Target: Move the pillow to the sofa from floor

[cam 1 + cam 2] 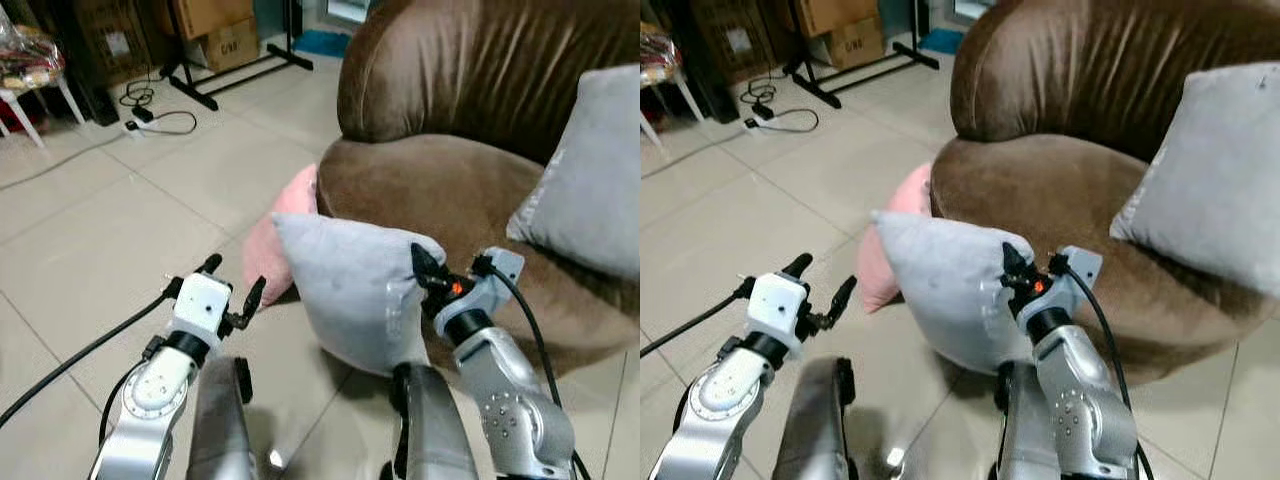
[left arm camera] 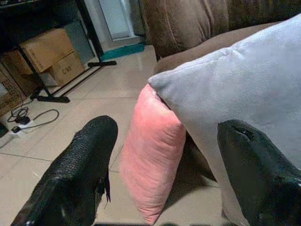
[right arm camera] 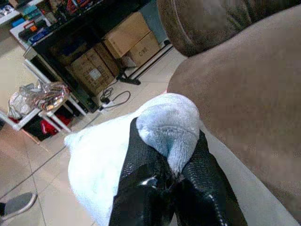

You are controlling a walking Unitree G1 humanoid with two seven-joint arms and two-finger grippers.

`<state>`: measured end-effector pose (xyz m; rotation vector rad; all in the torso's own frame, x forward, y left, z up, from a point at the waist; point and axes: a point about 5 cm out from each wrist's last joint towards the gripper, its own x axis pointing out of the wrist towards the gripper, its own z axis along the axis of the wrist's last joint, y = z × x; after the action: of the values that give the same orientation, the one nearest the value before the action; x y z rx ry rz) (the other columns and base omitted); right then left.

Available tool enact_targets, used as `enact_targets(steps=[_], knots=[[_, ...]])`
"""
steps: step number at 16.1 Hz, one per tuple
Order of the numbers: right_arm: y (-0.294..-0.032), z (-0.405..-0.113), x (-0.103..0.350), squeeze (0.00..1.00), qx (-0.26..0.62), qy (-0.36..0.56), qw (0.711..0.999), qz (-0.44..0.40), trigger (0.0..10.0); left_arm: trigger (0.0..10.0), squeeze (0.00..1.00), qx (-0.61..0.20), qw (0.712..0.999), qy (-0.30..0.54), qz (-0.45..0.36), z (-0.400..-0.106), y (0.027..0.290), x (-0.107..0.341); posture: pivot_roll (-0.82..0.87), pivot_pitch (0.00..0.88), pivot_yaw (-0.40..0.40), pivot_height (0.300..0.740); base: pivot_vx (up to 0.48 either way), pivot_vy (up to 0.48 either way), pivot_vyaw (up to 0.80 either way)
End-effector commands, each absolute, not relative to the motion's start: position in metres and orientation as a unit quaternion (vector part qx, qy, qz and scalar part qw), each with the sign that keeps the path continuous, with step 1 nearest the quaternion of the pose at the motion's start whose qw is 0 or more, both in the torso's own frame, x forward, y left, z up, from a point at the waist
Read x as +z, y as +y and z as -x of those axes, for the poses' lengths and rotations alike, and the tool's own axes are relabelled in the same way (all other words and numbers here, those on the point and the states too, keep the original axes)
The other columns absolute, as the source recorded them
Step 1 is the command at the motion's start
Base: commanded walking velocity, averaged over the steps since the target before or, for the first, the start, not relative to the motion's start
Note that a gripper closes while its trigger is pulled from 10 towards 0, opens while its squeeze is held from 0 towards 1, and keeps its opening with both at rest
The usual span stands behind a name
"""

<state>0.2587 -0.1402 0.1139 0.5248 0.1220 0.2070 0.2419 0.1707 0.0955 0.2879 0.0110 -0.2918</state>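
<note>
A light grey pillow [image 1: 345, 290] hangs off the floor in front of the brown sofa [image 1: 450, 180]. My right gripper [image 1: 425, 268] is shut on its upper right corner; the right wrist view shows the black fingers [image 3: 141, 174] pinching a bunch of the fabric [image 3: 167, 125]. To the left of the pillow my left gripper [image 1: 234, 278] is open and holds nothing. Beyond its fingers [image 2: 75, 174] the left wrist view shows the grey pillow [image 2: 235, 94]. A pink pillow [image 1: 265, 245] stands on the floor, leaning against the sofa's front behind the grey one.
A second grey pillow [image 1: 590, 170] leans on the sofa's seat at the right. Cardboard boxes [image 1: 225, 35], a black stand's feet [image 1: 240, 70] and a power strip with cable [image 1: 150, 118] lie at the back left. A white stool [image 1: 30, 90] stands far left. Tiled floor [image 1: 120, 230] stretches left.
</note>
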Motion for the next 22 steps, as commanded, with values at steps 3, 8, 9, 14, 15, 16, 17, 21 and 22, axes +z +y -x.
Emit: enact_targets(steps=[3, 8, 9, 14, 15, 16, 17, 21, 22], knots=[[-0.147, -0.26, 0.139, 0.0, 0.089, 0.005, 0.966, -0.242, 10.0, 10.0, 0.0, -0.144, 0.978, -0.007, -0.153, -0.246, 0.171, 0.103, 0.02, 0.0, -0.02, 0.592, 0.0, 0.0, 0.0], [-0.147, -0.257, 0.137, 0.0, 0.084, 0.007, 0.97, -0.229, 10.0, 10.0, 0.0, -0.131, 0.979, -0.021, -0.156, -0.25, 0.17, 0.106, 0.02, 0.0, -0.016, 0.637, 0.0, 0.0, 0.0], [-0.148, -0.257, 0.132, 0.0, 0.077, 0.013, 0.971, -0.227, 10.0, 10.0, 0.0, -0.127, 0.979, -0.023, -0.157, -0.251, 0.171, 0.107, 0.02, 0.0, -0.016, 0.647, 0.0, 0.0, 0.0], [-0.151, -0.256, 0.141, 0.0, 0.076, -0.002, 0.969, -0.237, 10.0, 10.0, 0.0, -0.121, 0.981, -0.025, -0.148, -0.25, 0.172, 0.109, 0.02, 0.0, -0.011, 0.697, 0.0, 0.0, 0.0], [-0.151, -0.256, 0.146, 0.0, 0.083, -0.011, 0.964, -0.252, 10.0, 10.0, 0.0, -0.12, 0.982, -0.026, -0.146, -0.251, 0.172, 0.11, 0.02, 0.0, -0.011, 0.707, 0.0, 0.0, 0.0], [-0.153, -0.257, 0.157, 0.0, 0.085, -0.034, 0.956, -0.279, 10.0, 10.0, 0.0, -0.117, 0.982, -0.024, -0.147, -0.251, 0.173, 0.111, 0.02, 0.0, -0.01, 0.717, 0.0, 0.0, 0.0], [-0.157, -0.259, 0.167, 0.0, 0.077, -0.056, 0.948, -0.304, 10.0, 10.0, 0.0, -0.114, 0.982, -0.021, -0.149, -0.252, 0.173, 0.11, 0.01, 0.0, -0.007, 0.727, 0.0, 0.0, 0.0], [-0.165, -0.261, 0.161, 0.0, 0.044, -0.05, 0.952, -0.3, 10.0, 10.0, 0.0, -0.11, 0.982, 0.003, -0.154, -0.252, 0.174, 0.107, 0.02, 0.0, -0.008, 0.74, 0.0, 0.0, 0.0], [-0.165, -0.259, 0.157, 0.0, 0.037, -0.042, 0.954, -0.296, 10.0, 10.0, 0.0, -0.115, 0.981, 0.009, -0.156, -0.251, 0.174, 0.107, 0.02, 0.0, -0.008, 0.74, 0.0, 0.0, 0.0]])
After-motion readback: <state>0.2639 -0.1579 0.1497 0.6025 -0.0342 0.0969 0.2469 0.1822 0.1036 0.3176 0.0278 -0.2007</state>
